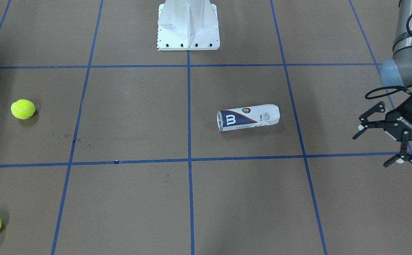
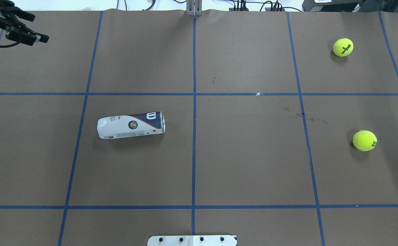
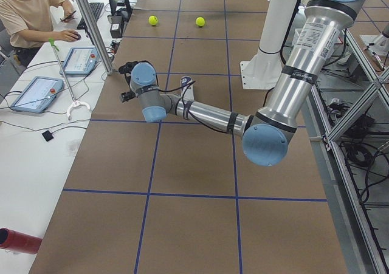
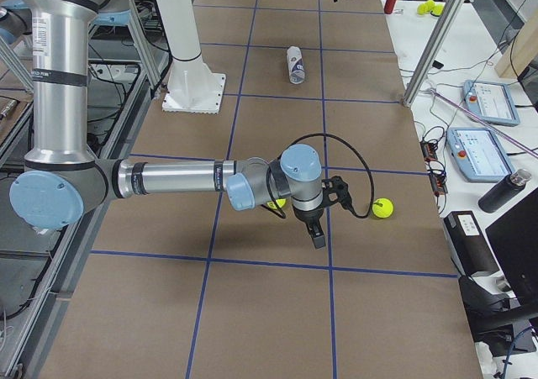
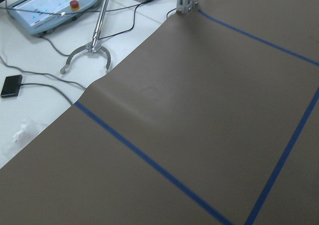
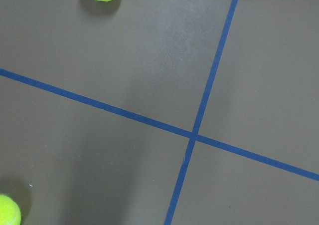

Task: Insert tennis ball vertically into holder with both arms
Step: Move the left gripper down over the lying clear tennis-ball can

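Observation:
The holder (image 1: 248,117) lies on its side on the brown table, its metal-rimmed mouth toward the table's middle; it also shows in the overhead view (image 2: 130,124) and far off in the right side view (image 4: 294,64). Two yellow tennis balls (image 2: 343,47) (image 2: 365,140) rest on the robot's right side of the table, apart from the holder. My left gripper (image 1: 379,148) is open and empty, above the table's far left end (image 2: 24,32). My right gripper (image 4: 318,228) hangs near the two balls (image 4: 383,207); it is open.
The white pedestal base (image 1: 188,26) stands at the robot's side of the table. An aluminium post (image 3: 91,25) stands at the far edge. Control tablets (image 3: 36,93) and a grabber tool (image 5: 89,55) lie on the white bench, where an operator (image 3: 24,13) sits.

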